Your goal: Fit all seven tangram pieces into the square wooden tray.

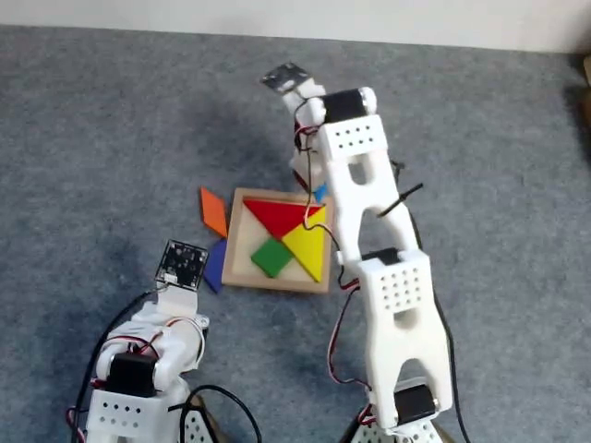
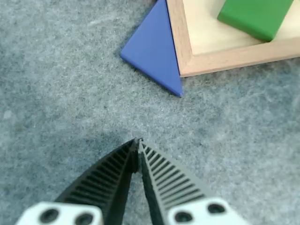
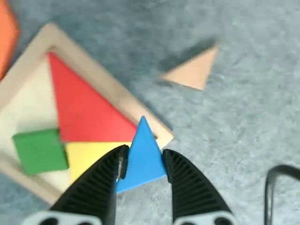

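Note:
The square wooden tray (image 1: 236, 242) holds a red triangle (image 1: 274, 218), a yellow triangle (image 1: 309, 247) and a green square (image 1: 271, 257). My right gripper (image 3: 144, 157) is shut on a light blue triangle (image 3: 142, 140), held above the tray's far right corner (image 1: 320, 194). A tan triangle (image 3: 194, 73) lies on the carpet just past that corner. An orange parallelogram (image 1: 213, 212) and a dark blue triangle (image 2: 157, 49) lie against the tray's left side. My left gripper (image 2: 138, 144) is shut and empty, low over the carpet a short way from the dark blue triangle.
Grey carpet (image 1: 111, 157) covers the whole work surface, with open room to the left and far side of the tray. The right arm (image 1: 369, 212) stretches along the tray's right side. A black cable (image 3: 276, 187) runs beside the right gripper.

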Robot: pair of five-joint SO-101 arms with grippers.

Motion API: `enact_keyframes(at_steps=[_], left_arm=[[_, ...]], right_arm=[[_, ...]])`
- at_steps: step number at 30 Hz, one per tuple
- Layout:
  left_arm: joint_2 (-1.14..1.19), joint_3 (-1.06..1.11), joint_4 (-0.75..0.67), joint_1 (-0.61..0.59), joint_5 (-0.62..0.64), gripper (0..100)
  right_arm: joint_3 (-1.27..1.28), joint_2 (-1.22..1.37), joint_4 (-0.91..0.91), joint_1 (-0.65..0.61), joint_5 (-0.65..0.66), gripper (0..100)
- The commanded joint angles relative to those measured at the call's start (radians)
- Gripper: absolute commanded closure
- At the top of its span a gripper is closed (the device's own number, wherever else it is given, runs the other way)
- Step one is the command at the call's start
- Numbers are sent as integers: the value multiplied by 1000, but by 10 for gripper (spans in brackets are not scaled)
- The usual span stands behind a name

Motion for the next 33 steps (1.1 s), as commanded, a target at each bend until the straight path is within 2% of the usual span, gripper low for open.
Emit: enact_keyframes(at_steps=[1, 9, 18, 25, 30, 33], left_arm=[[-33, 19, 5, -8, -8, 993], [-33, 19, 5, -8, -8, 993], [-33, 19, 5, -8, -8, 993], [-33, 19, 5, -8, -8, 993], [-33, 19, 5, -8, -8, 993], [-33, 19, 5, -8, -8, 993]], right_arm=[[120, -171, 25, -65, 25, 994], [593, -453, -2, -206, 37, 994], [905, -492, -232, -226, 209, 994], [974, -489, -343, -220, 232, 984], [974, -487, -337, -217, 232, 878], [974, -490, -334, -216, 232, 864]])
